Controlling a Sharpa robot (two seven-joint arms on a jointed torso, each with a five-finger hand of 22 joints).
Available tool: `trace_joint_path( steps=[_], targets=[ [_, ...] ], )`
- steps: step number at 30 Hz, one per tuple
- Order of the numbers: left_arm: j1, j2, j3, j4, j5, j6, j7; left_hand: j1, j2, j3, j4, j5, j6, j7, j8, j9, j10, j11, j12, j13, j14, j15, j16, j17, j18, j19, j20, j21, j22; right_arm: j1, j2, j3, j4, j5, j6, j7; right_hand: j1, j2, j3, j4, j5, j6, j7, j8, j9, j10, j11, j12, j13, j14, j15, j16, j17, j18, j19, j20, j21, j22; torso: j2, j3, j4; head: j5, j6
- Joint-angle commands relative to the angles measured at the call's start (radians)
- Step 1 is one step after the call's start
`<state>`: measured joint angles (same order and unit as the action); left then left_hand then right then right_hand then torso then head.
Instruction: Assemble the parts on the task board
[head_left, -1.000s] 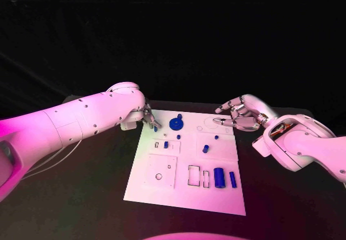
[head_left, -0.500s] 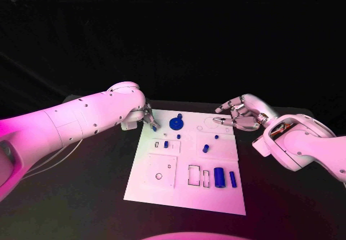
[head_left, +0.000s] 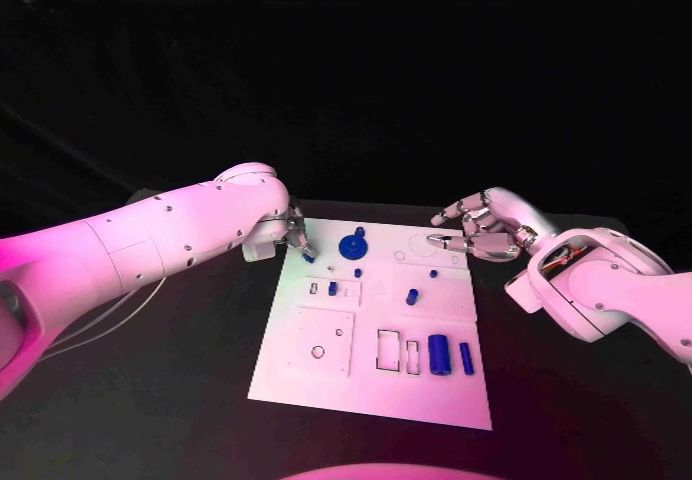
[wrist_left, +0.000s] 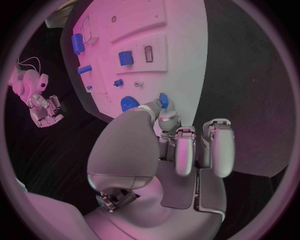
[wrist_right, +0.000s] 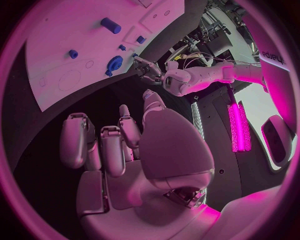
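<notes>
Left hand (head_left: 293, 238) at far left corner of task board (head_left: 303, 375), pinching small blue part (wrist_left: 163, 100) between fingertips, just beside blue gear (head_left: 352, 243). Right hand (head_left: 479, 228) above far right corner, fingers loosely curled, apart, holding nothing. Two blue cylinders (head_left: 449, 356) lying near board's front right.

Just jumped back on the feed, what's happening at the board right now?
The left hand is at the far left corner of the task board, pinching a small blue part at its fingertips, right beside the blue gear. The right hand hangs over the board's far right edge, fingers curled and holding nothing. Other blue parts already sit on the board, including two cylinders near the front right.
</notes>
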<state>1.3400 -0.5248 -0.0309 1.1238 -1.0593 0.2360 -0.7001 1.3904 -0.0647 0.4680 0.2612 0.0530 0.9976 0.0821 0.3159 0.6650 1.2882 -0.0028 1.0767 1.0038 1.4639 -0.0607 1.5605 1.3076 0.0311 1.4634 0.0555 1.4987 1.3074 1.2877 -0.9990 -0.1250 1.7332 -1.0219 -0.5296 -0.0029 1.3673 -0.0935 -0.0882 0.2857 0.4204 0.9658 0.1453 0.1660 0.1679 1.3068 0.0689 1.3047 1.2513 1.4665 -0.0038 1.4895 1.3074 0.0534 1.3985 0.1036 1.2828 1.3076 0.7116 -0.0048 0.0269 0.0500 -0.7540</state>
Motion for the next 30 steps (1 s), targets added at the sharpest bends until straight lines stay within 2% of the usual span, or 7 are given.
trace_joint_path(
  steps=[1, 4, 10, 17, 20, 24, 30],
  targets=[
    [0.0, -0.012, 0.0, 0.02, 0.054, -0.029, -0.017, -0.016, -0.015, 0.145, -0.129, 0.001, -0.002, -0.006, 0.009, 0.024, 0.01, 0.002, 0.004, 0.003, 0.105, 0.004, 0.005, 0.256, 0.003, 0.002, 0.0, -0.004, 0.143, -0.001, 0.0, 0.0, 0.0, -0.01, 0.012, 0.004, -0.005, 0.002, -0.004, 0.001, 0.002, 0.002, -0.004, 0.005, -0.001, 0.0, -0.008, -0.002, -0.001, 0.066, -0.008, -0.006, 0.104, 0.017, 0.001, -0.007, -0.006, 0.078, 0.0, -0.0002, 0.0005, 0.003, 0.001],
    [0.0, -0.032, 0.001, 0.048, 0.083, -0.046, -0.019, -0.023, -0.021, 0.159, -0.134, 0.001, -0.002, -0.007, 0.013, 0.028, 0.012, 0.002, 0.006, 0.004, 0.104, 0.003, 0.004, 0.255, 0.003, 0.003, 0.0, -0.003, 0.144, -0.001, 0.0, 0.0, -0.001, -0.01, 0.012, 0.004, -0.005, 0.002, -0.004, 0.001, 0.002, 0.002, -0.004, 0.005, -0.001, 0.0, -0.008, -0.002, -0.001, 0.066, -0.008, -0.006, 0.104, 0.017, 0.001, -0.007, -0.006, 0.078, -0.001, -0.0002, 0.0015, 0.003, 0.002],
    [0.001, -0.089, 0.002, 0.138, 0.158, -0.092, -0.025, -0.05, -0.036, 0.195, -0.147, 0.002, 0.001, -0.011, 0.03, 0.042, 0.023, -0.002, 0.019, 0.015, 0.104, 0.0, 0.002, 0.253, 0.002, 0.007, -0.001, -0.001, 0.148, -0.001, 0.0, 0.0, -0.002, -0.01, 0.013, 0.003, -0.005, 0.002, -0.004, 0.001, 0.002, 0.002, -0.004, 0.005, -0.001, 0.0, -0.008, -0.002, -0.001, 0.066, -0.008, -0.006, 0.104, 0.017, 0.001, -0.007, -0.006, 0.078, -0.001, 0.0002, 0.0021, 0.006, 0.003],
    [0.0, -0.131, 0.002, 0.214, 0.168, -0.136, -0.023, -0.09, -0.067, 0.258, -0.167, 0.008, 0.003, -0.021, 0.063, 0.066, 0.041, -0.011, 0.038, 0.033, 0.104, -0.007, 0.005, 0.256, 0.0, 0.014, -0.005, 0.005, 0.157, -0.001, 0.0, 0.0, -0.003, -0.01, 0.015, 0.003, -0.005, 0.002, -0.004, 0.001, 0.002, 0.002, -0.004, 0.005, -0.001, 0.0, -0.008, -0.002, -0.001, 0.066, -0.008, -0.006, 0.104, 0.017, 0.001, -0.007, -0.006, 0.078, 0.001, -0.0009, 0.0008, 0.01, 0.003],
    [-0.003, -0.149, 0.002, 0.242, 0.15, -0.16, -0.019, -0.114, -0.087, 0.287, -0.174, 0.029, 0.009, -0.027, 0.085, 0.08, 0.052, -0.016, 0.05, 0.044, 0.106, -0.011, 0.009, 0.261, -0.002, 0.02, -0.007, 0.009, 0.164, -0.001, 0.0, 0.0, -0.003, -0.011, 0.016, 0.003, -0.005, 0.003, -0.005, 0.0, 0.004, 0.001, -0.004, 0.006, -0.001, -0.001, -0.009, -0.002, -0.002, 0.065, -0.008, -0.007, 0.102, 0.017, 0.0, -0.007, -0.008, 0.077, 0.0, -0.0012, 0.0014, 0.011, 0.002],
    [-0.012, -0.173, 0.001, 0.273, 0.138, -0.183, -0.014, -0.143, -0.11, 0.324, -0.182, 0.08, 0.009, -0.033, 0.112, 0.097, 0.064, -0.021, 0.065, 0.059, 0.107, -0.016, 0.01, 0.263, -0.006, 0.032, -0.01, 0.018, 0.178, -0.001, 0.0, 0.0, -0.003, -0.015, 0.016, 0.003, -0.005, 0.003, -0.005, 0.0, 0.004, 0.001, -0.004, 0.006, -0.001, -0.001, -0.009, -0.002, -0.002, 0.065, -0.008, -0.007, 0.102, 0.017, 0.0, -0.007, -0.008, 0.077, 0.0, -0.0005, 0.0006, 0.012, 0.003],
    [-0.031, -0.194, -0.001, 0.309, 0.09, -0.213, -0.004, -0.16, -0.122, 0.341, -0.187, 0.102, 0.008, -0.035, 0.126, 0.106, 0.072, -0.024, 0.074, 0.068, 0.107, -0.018, 0.01, 0.263, -0.007, 0.036, -0.012, 0.021, 0.183, -0.002, 0.001, 0.0, -0.003, -0.016, 0.016, 0.004, -0.005, 0.003, -0.005, 0.0, 0.004, 0.001, -0.004, 0.006, -0.001, -0.001, -0.009, -0.002, -0.002, 0.065, -0.008, -0.007, 0.102, 0.017, 0.0, -0.007, -0.008, 0.077, 0.001, -0.0015, 0.0015, 0.014, -0.001]
  ],
)
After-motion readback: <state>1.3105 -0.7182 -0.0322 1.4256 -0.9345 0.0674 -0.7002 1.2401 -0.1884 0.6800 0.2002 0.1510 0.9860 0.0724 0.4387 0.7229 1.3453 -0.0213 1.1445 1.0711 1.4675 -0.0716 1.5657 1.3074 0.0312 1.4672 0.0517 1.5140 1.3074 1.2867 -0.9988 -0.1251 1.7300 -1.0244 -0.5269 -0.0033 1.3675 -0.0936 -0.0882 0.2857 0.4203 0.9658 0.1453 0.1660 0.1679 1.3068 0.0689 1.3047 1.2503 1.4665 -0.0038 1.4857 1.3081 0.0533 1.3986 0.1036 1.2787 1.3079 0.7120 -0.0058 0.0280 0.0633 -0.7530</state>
